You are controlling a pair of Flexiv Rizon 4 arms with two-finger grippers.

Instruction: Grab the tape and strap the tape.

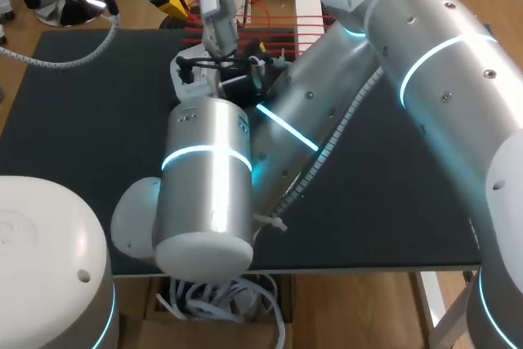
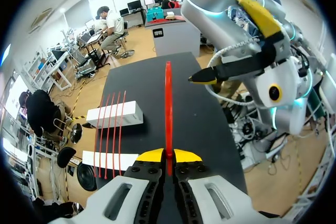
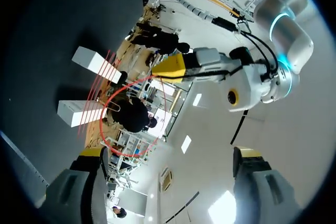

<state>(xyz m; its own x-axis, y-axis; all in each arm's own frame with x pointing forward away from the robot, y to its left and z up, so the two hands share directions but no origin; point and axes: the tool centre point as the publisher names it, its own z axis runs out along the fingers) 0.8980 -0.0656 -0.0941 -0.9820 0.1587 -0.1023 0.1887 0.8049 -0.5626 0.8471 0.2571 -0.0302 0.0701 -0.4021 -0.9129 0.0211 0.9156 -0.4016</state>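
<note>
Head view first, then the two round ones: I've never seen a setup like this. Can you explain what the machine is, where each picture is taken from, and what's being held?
This is a robot with two silver arms, the left arm and the right arm, working over a black table. The head view comes from a fixed camera above and behind the robot, looking down. Each round picture comes from a camera on one arm's wrist, looking out along its two yellow-tipped fingers. In the left wrist view, the left gripper is shut on a loop of red tape, seen edge-on. Beside it on the table lie two white blocks with thin red strands stretched across them. In the right wrist view, the right gripper is wide open and holds nothing.
</note>
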